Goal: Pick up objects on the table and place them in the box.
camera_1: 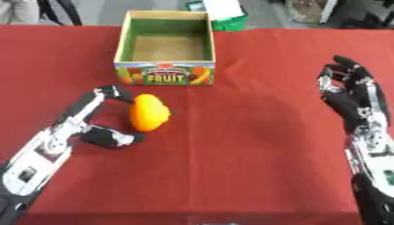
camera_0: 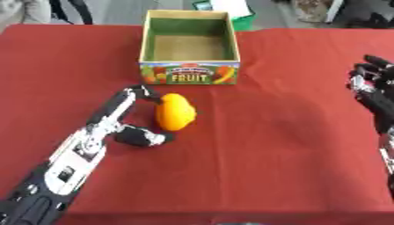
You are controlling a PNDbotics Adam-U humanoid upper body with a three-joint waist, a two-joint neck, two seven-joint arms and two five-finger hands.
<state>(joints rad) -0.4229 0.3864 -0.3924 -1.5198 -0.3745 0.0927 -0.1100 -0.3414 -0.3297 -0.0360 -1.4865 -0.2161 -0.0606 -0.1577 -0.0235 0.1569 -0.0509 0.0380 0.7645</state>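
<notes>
- Left eye view shows a red-covered surface (camera_0: 261, 167) with the robot's left hand (camera_0: 127, 118) reaching in from the lower left toward an orange-yellow fruit (camera_0: 175, 112).
- Fingers (camera_0: 143, 92) curl over the fruit's upper left side while the thumb (camera_0: 142, 137) bends in below it — the hand brackets the fruit from the left, at or very near its skin, though a full clasp cannot be confirmed.
- The fruit lies on the surface just in front of the box (camera_0: 189, 72), near its left front corner and apart from it.
- The box — an open cardboard carton with green inner walls, a brown floor and a front panel reading "FRUIT" — stands at the far middle of the surface; nothing shows inside it.
- Right eye view shows the right hand (camera_1: 350, 94) well apart at the right edge, raised above the cloth, fingers loosely curled and pointing away, holding nothing.
</notes>
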